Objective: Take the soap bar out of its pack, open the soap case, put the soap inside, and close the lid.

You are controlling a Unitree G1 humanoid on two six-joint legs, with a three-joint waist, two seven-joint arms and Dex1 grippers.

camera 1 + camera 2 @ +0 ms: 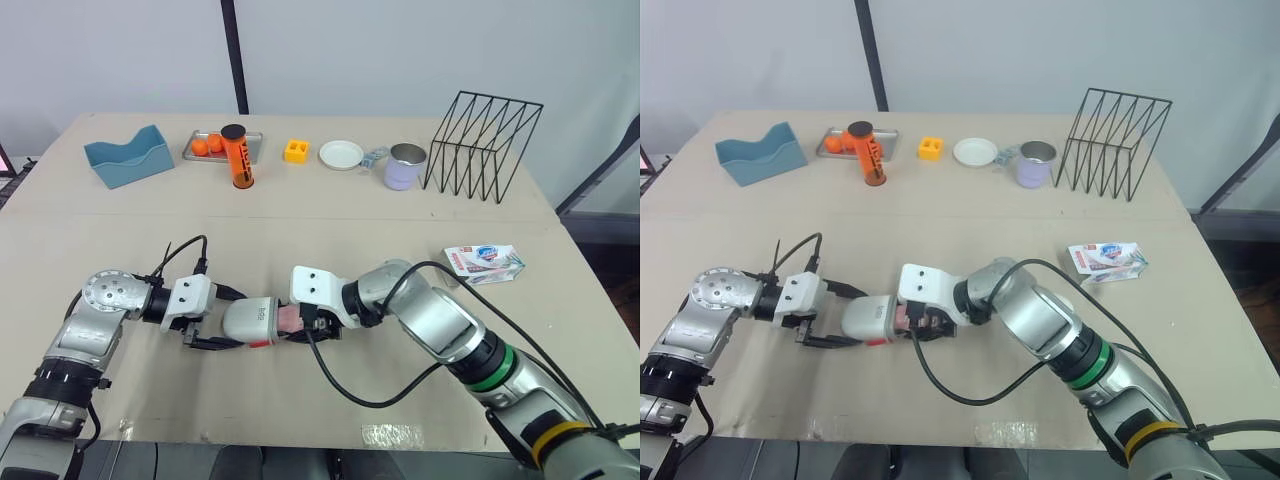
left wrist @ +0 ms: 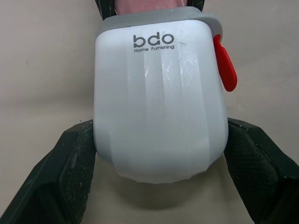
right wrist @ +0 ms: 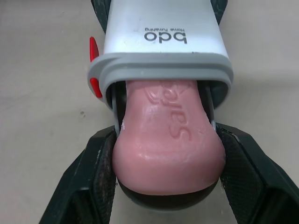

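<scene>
Pink soap (image 3: 163, 116) sits half inside the white case (image 1: 250, 320), right gripper (image 3: 167, 140) clamped on its free end, left gripper (image 2: 159, 140) clamped on the case: insertion step, I'd say, next a straight push home.

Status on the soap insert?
Left gripper shut on soap case. Right gripper shut on soap bar, bar partway into the case. Pack lies apart, rightward, out of the way.

Oddments along the far edge of the table (image 1: 330, 215).
From the left: a blue holder (image 1: 128, 158), a metal tray (image 1: 255, 147) with what look like small oranges (image 1: 207, 145), an orange black-capped tube (image 1: 238, 158), a yellow block (image 1: 296, 151), a white plate (image 1: 341, 154), a lilac mug (image 1: 405, 167) and a black wire rack (image 1: 482, 145).
</scene>
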